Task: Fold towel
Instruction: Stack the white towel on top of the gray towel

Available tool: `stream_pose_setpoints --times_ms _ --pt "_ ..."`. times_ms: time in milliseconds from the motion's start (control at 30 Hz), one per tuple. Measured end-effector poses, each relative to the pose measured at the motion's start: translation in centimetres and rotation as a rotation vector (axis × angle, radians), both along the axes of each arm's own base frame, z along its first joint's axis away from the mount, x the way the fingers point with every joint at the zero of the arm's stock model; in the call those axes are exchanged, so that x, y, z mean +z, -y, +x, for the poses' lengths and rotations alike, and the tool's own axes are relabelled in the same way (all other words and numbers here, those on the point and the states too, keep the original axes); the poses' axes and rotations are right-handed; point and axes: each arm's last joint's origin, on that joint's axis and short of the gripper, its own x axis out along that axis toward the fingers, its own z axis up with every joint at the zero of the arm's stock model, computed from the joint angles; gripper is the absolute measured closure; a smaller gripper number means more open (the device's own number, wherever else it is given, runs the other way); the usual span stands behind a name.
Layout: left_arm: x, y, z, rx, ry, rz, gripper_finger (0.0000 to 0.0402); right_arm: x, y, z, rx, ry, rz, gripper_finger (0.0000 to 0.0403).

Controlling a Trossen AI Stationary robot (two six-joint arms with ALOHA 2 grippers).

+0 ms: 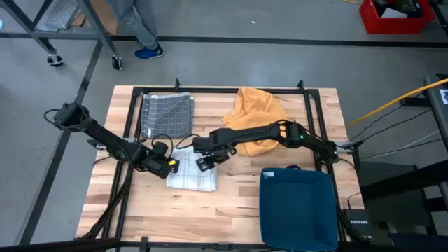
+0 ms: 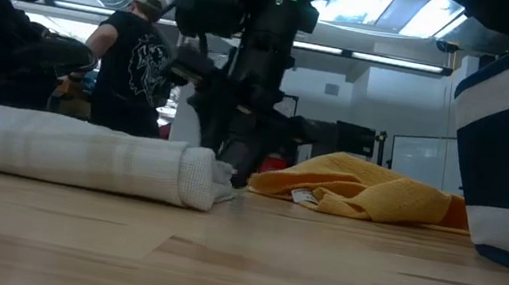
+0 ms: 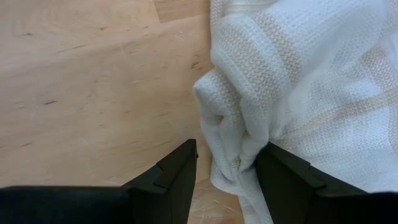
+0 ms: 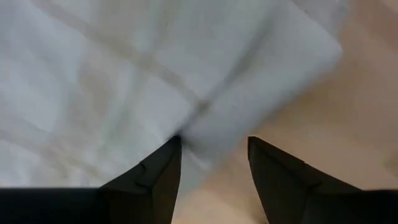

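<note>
The white towel (image 1: 192, 173) lies folded on the wooden table (image 1: 231, 206), and a bunched edge of it sits between the parted fingers (image 3: 177, 180) of the left gripper (image 3: 227, 171), which reaches it from one side. At the opposite side the right gripper (image 4: 211, 163) hangs over a towel corner with its fingers (image 4: 155, 174) spread, the cloth lying between them but not clamped. Beyond the right fingers are an orange cloth (image 1: 257, 119), a grey checked towel (image 1: 166, 113) and a blue bin (image 1: 297, 206).

Two dark jointed arms, black cables along links; right arm (image 1: 280, 133) shows orange and green lights; matte black fingers (image 3: 171, 180).
</note>
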Motion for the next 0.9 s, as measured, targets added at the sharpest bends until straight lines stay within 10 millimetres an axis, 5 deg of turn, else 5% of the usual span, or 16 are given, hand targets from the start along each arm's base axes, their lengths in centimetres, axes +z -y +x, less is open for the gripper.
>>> stream_pose_setpoints --times_ms 900 --pt "0.0 0.0 0.1 0.002 0.025 0.014 0.0249 -3.3 -0.2 0.9 -0.152 -0.042 -0.024 0.0217"
